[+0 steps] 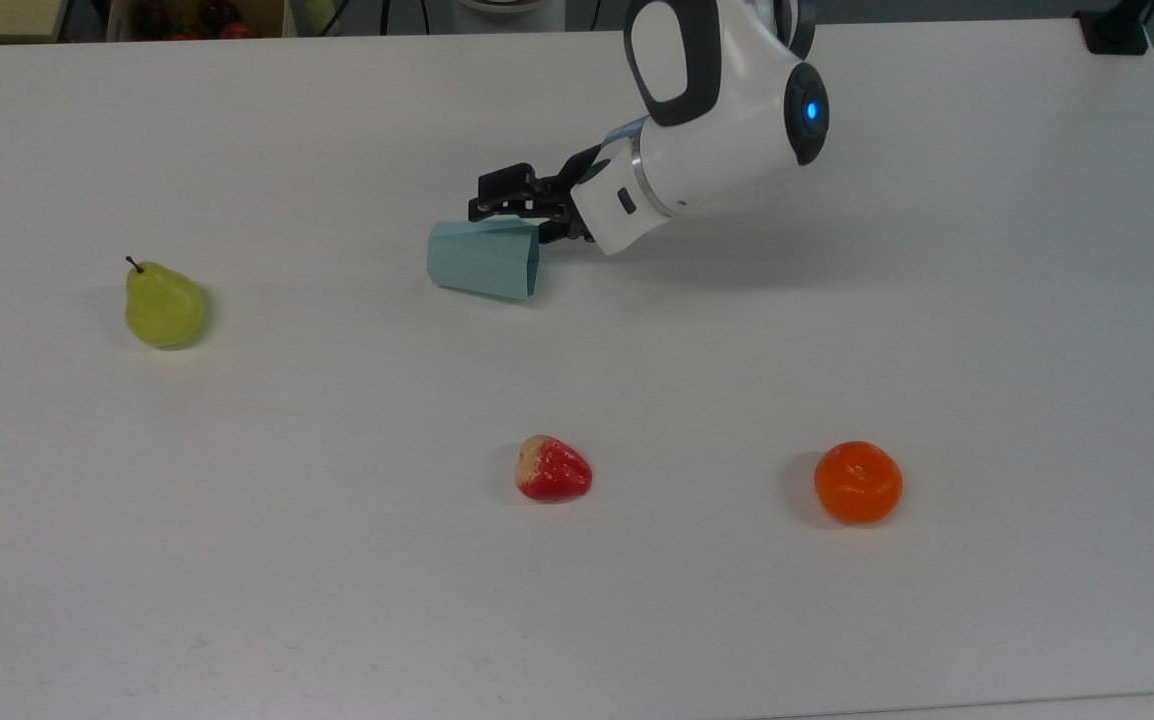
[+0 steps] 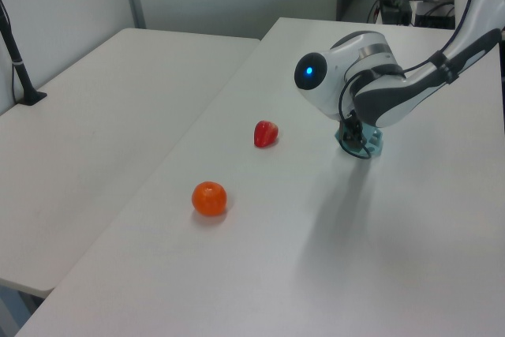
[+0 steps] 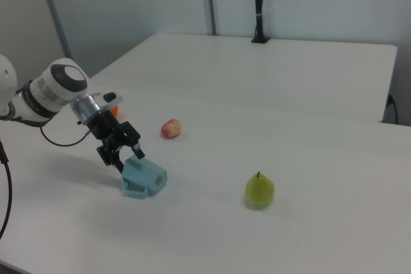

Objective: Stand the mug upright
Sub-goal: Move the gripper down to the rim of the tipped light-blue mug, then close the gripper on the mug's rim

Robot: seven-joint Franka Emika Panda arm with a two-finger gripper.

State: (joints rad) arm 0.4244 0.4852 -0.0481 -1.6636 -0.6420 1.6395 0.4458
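I see the mug (image 1: 483,259) lying on its side near the table's (image 1: 937,330) far edge in the top view, mouth toward the gripper (image 1: 512,212). The gripper's fingers are spread at the mug's rim, gripping nothing yet. It looks light, rigid and smooth-faceted, so I'd pinch the rim wall to tip it up.

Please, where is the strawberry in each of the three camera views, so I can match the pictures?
Top view: the strawberry lies low in the middle, left of the orange.
Left view: the strawberry lies near the middle, up and right of the orange.
Right view: the strawberry lies left of the middle.
Shared landmark: the mug, on its side at the gripper.
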